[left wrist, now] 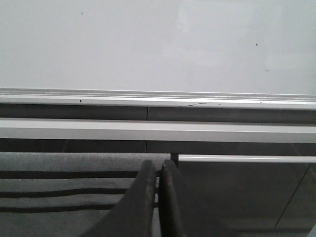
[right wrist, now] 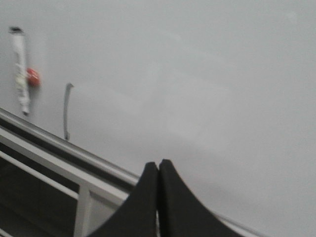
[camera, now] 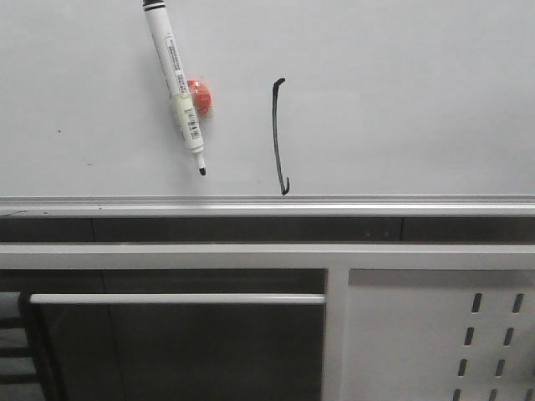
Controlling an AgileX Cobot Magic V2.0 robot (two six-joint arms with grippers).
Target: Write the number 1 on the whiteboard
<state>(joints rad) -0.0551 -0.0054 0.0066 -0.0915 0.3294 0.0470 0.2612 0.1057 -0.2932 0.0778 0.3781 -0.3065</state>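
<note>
The whiteboard [camera: 393, 92] fills the upper front view, with its silver rail [camera: 267, 205] along the lower edge. The number 1 [camera: 278, 138] is a thin black vertical stroke with small hooks, ending just above the rail; it also shows in the right wrist view [right wrist: 65, 111]. A white marker pen [camera: 175, 79] hangs tilted on the board by an orange-red holder [camera: 199, 96], left of the stroke. No gripper shows in the front view. My left gripper [left wrist: 158, 165] is shut and empty, below the rail. My right gripper [right wrist: 158, 164] is shut and empty, facing the board well to the right of the stroke.
Below the rail runs a white metal frame [camera: 251, 255]. A grey perforated metal panel [camera: 443, 334] stands at lower right and a dark opening with a white bar [camera: 175, 298] at lower left. A grey striped surface [left wrist: 64, 187] lies beneath the left gripper.
</note>
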